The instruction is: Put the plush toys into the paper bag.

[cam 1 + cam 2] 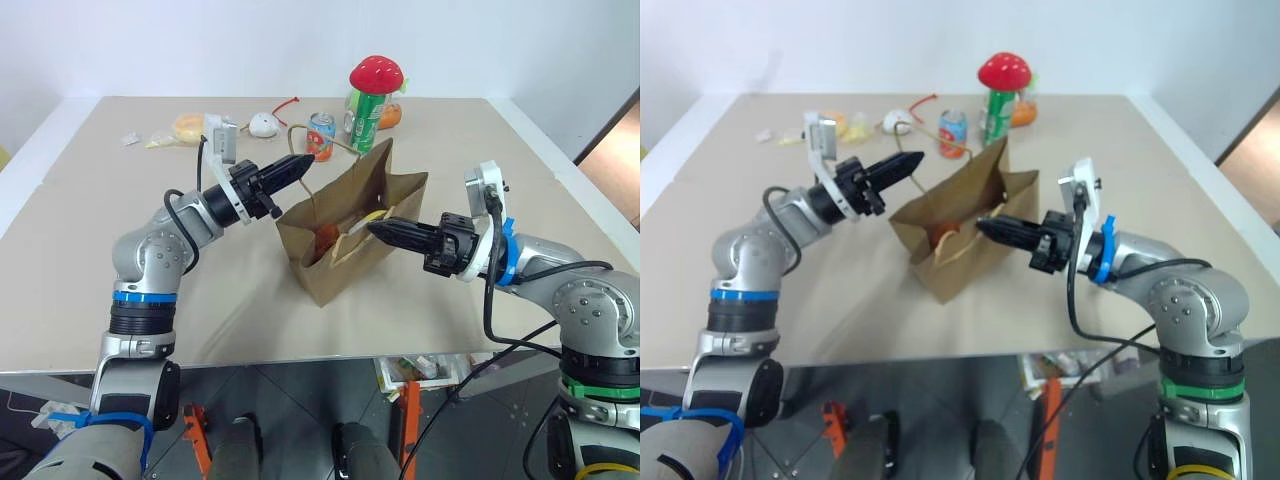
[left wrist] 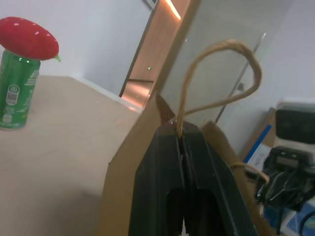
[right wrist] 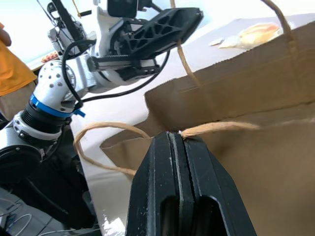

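You've got the paper bag near the middle of the tabletop, mouth pulled wide. Your left claw is clamped shut on one twisted loop handle, your right claw pinched tight on the other handle at the rim. Inside the bag, you can make out the brown furry toy and the yellow-and-white egg-shaped toy. Looks like both plush toys are in, so little seems left beyond letting the handles go. The red mushroom-capped toy sits atop a green can by the far edge.
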`<state>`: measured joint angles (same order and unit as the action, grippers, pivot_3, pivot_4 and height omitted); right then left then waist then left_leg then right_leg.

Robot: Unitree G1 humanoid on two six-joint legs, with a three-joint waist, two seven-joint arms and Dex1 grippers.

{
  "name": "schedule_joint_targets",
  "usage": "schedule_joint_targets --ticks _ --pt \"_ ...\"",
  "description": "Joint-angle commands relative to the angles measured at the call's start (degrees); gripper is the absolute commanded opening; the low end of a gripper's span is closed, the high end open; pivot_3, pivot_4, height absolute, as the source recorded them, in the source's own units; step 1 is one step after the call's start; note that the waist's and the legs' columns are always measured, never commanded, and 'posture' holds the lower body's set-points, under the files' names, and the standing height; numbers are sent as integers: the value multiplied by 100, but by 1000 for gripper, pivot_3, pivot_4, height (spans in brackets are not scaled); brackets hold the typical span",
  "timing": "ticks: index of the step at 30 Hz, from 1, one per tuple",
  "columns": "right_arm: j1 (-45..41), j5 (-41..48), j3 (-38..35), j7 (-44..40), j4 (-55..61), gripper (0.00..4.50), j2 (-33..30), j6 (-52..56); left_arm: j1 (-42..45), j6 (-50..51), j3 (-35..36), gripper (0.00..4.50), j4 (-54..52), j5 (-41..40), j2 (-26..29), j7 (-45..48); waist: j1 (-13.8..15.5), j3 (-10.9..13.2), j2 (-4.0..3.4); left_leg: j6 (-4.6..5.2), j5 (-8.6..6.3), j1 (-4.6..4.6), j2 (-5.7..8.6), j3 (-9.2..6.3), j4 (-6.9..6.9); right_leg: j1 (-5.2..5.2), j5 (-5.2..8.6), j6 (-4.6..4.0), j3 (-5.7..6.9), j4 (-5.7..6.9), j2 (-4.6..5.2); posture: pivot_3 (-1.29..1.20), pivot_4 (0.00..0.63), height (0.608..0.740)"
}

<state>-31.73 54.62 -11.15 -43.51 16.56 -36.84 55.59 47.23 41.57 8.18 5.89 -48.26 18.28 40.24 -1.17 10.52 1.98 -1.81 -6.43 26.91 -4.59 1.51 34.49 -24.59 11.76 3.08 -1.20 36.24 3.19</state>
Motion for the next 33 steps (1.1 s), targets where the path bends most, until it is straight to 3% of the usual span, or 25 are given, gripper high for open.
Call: schedule_joint_targets --ticks 1,11,20,23,25,27,28,31,32,33 --pt "-155 -92 14 -17 8 73 -84 -123 234 379 180 0 -110 -183 -23 -336 0 0 0 0 0 -1 0 0 0 0 0 0 0 0 -1 0 150 740" --pt "-643 -65 -266 361 -556 73 196 -243 866 1060 702 0 704 -367 -264 -1430 0 0 0 4 3 -6 1 0 25 12 -16 -32 -1 -1 1 0 150 740" --pt "-761 97 -449 543 -787 73 298 -220 1044 1490 551 0 757 -219 -137 -1365 0 0 0 5 4 -7 1 0 14 11 -22 -18 -1 -1 0 0 150 740" --pt "-737 67 -436 562 -814 0 317 -246 1074 1532 582 943 772 -233 -170 -1397 0 0 0 5 4 -7 1 0 9 10 -22 -18 -1 -1 0 0 150 740" --pt "-715 3 -409 571 -862 0 315 -263 1101 1584 594 1932 767 -268 -179 -1397 0 0 0 5 4 -7 1 0 8 9 -21 -18 -1 -1 0 0 150 740" --pt "-692 -54 -390 549 -916 696 295 -287 1123 1639 632 2836 749 -334 -191 -1397 0 0 0 5 4 -7 1 0 8 9 -20 -16 -1 -1 0 0 150 740" --pt "-685 -72 -385 536 -928 756 288 -302 1129 1654 645 3009 742 -347 -194 -1395 0 0 0 5 4 -7 1 0 9 10 -17 -12 -1 -1 0 0 150 740" --pt "-662 -81 -393 420 -947 1754 199 -283 1173 1640 779 3943 748 -435 -216 -1421 0 0 0 5 4 -7 1 0 10 10 -17 -14 -1 -1 0 0 150 740" --pt "-651 -80 -395 373 -945 2364 175 -275 1180 1638 815 4449 745 -460 -220 -1415 0 0 0 5 4 -7 1 0 10 9 -18 -15 -1 -1 0 0 150 740" --pt "-642 -131 -376 365 -946 2738 132 -273 1176 1634 882 4500 717 -539 -225 -1383 0 0 0 5 4 -7 1 0 10 9 -18 -15 -1 -1 0 0 150 740"
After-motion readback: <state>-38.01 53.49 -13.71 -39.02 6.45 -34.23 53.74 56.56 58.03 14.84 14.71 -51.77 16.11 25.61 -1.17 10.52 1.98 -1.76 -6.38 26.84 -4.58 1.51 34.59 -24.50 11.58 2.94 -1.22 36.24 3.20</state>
